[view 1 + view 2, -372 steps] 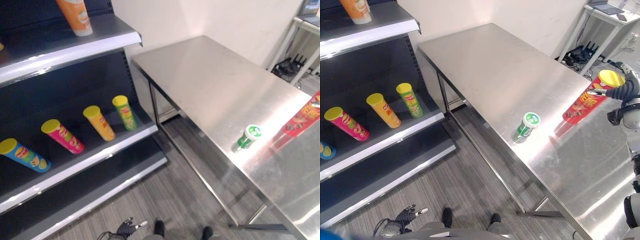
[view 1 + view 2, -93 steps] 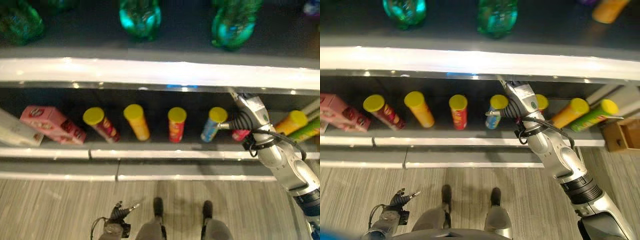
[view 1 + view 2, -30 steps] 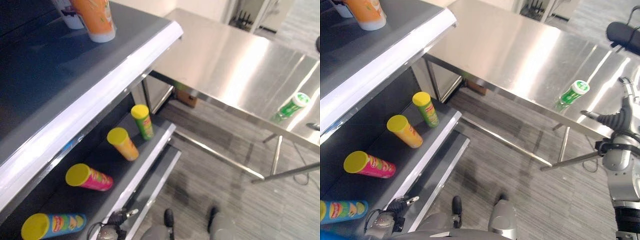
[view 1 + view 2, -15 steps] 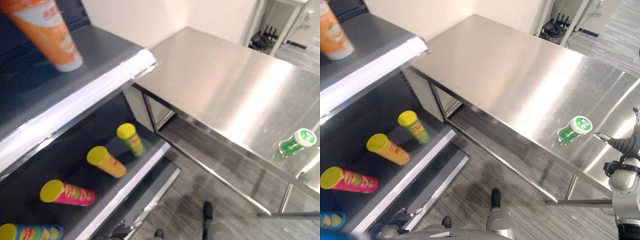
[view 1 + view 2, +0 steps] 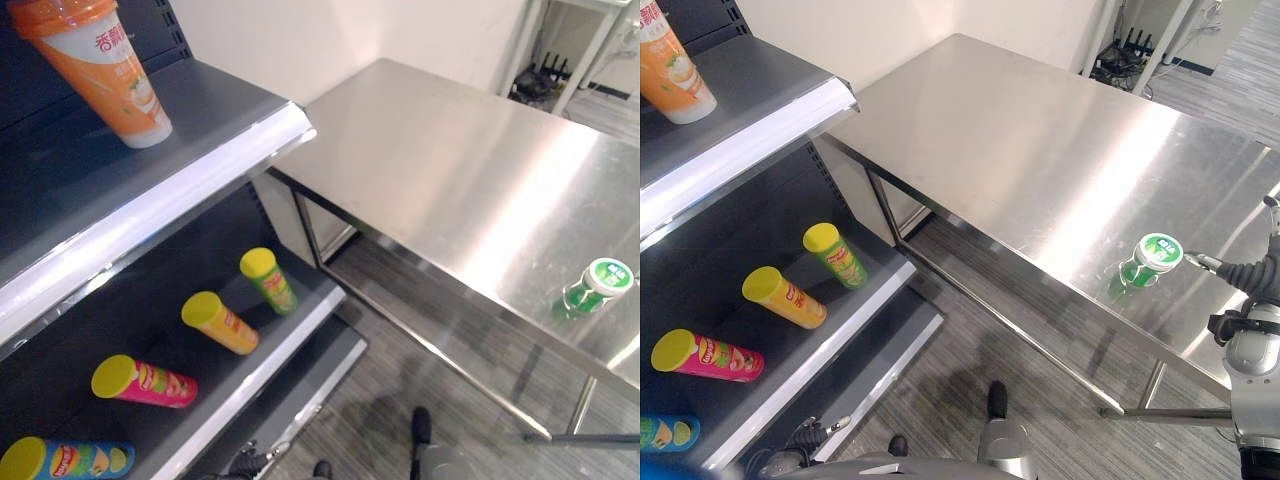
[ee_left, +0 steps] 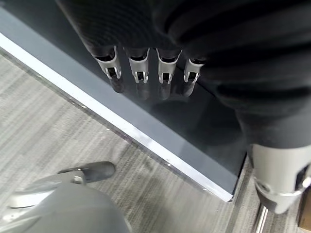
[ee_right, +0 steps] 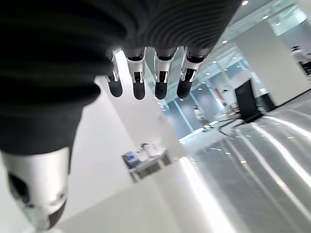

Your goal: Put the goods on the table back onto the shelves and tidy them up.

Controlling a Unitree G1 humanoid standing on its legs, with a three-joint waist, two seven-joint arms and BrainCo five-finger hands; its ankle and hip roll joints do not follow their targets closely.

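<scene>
Green can unmoved on table; right hand nearer it.

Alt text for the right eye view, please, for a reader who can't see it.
A green can with a white-rimmed lid stands near the front edge of a steel table, with the robot's open right hand just beside it. To the left, dark shelves hold an orange cup on top and tilted yellow-lidded chip tubes below.

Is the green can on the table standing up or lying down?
Standing up. The green can shows its round lid on top, near the table edge.
</scene>
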